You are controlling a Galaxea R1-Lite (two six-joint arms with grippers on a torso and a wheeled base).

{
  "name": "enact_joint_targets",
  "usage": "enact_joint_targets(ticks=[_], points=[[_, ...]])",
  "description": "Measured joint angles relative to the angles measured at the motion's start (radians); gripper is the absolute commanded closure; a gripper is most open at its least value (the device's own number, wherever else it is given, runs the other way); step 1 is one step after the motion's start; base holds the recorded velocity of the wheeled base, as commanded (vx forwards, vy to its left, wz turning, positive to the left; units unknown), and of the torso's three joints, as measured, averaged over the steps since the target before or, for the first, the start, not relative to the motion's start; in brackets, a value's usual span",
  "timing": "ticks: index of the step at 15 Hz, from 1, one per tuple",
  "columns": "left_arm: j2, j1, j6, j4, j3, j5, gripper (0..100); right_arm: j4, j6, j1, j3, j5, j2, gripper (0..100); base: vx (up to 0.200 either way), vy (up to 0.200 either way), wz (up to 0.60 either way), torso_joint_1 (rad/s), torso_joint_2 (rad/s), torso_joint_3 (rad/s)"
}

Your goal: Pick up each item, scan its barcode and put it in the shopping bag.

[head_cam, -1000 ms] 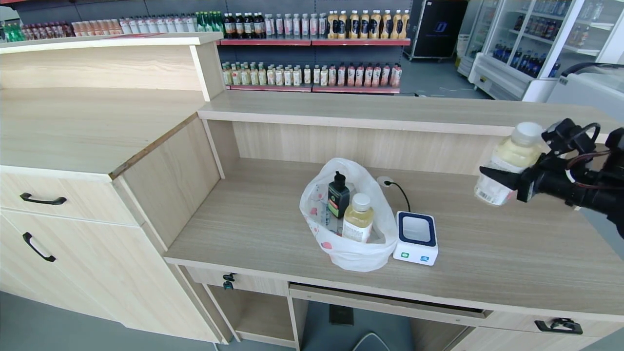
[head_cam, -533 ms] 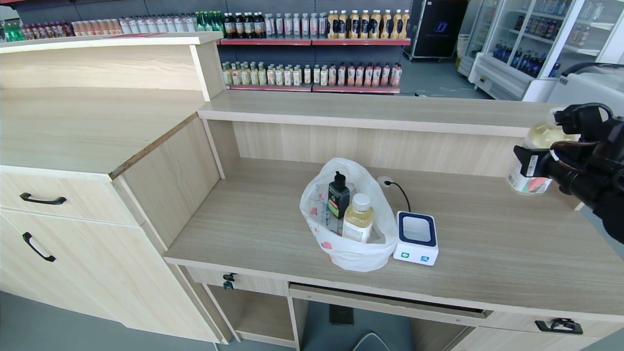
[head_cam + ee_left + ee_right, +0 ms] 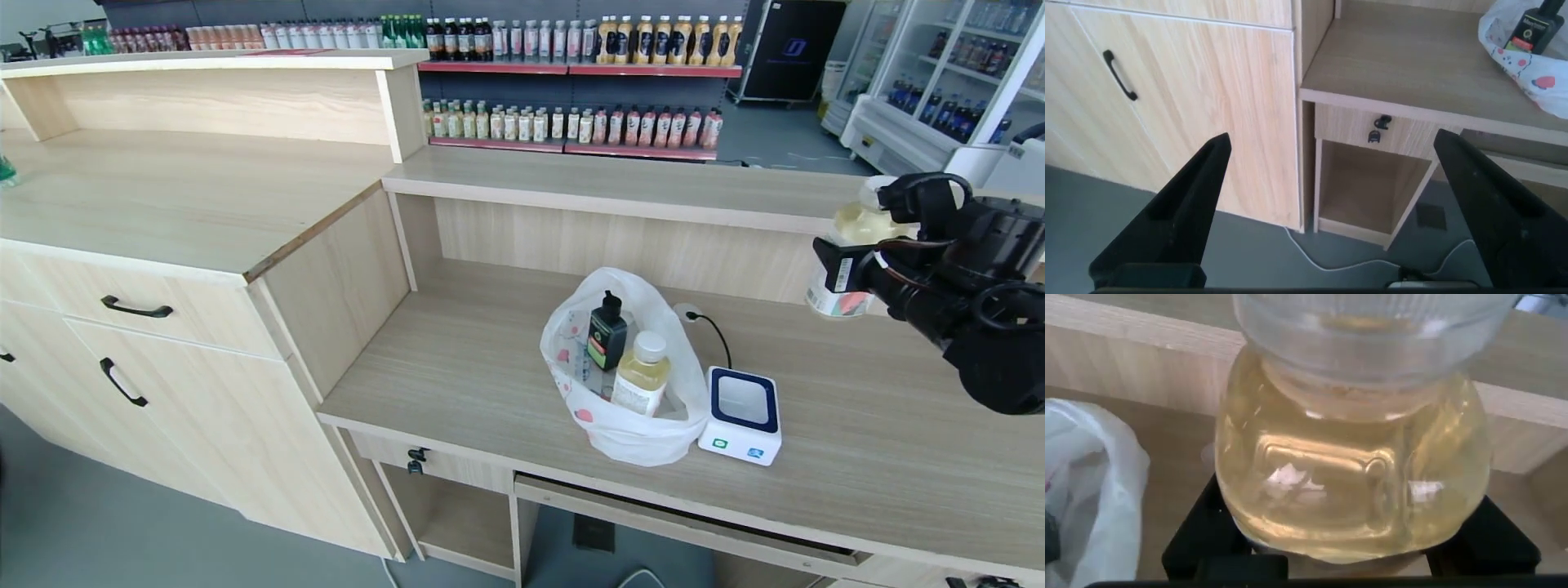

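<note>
A clear bottle of pale yellow drink with a white cap hangs upright over the counter's right end, and my right gripper is shut on its lower half. Seen from the right wrist, the bottle sits between the two black fingers. The white shopping bag stands mid-counter, holding a black bottle and a yellow drink bottle. Right beside the bag lies the white and blue scanner. My left gripper hangs open and empty in front of the counter, left of the bag.
The wooden counter has a raised back ledge and a taller cabinet with black drawer handles to the left. A black cable runs from the scanner to the back wall. Shelves of bottles and fridges stand behind.
The camera has shifted, sliding the whole scene rightward. My right gripper first swung the bottle back and right and turned it upright, then came a little leftward over the counter.
</note>
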Motion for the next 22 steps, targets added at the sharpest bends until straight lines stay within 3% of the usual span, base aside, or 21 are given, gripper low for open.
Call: enact_joint_targets(ticks=[5, 9, 22], points=[[0.0, 0.0, 0.0, 0.0, 0.0, 0.0, 0, -0.036, 0.141, 0.046, -0.041, 0.147, 0.047, 100, 0.0, 0.0, 0.0, 0.0, 0.0, 0.0], [0.0, 0.0, 0.0, 0.0, 0.0, 0.0, 0, -0.064, 0.183, 0.076, -0.09, 0.17, 0.15, 100, 0.0, 0.0, 0.0, 0.0, 0.0, 0.0], [0.0, -0.001, 0.0, 0.0, 0.0, 0.0, 0, -0.102, 0.214, 0.136, -0.217, 0.355, 0.375, 100, 0.0, 0.0, 0.0, 0.0, 0.0, 0.0]])
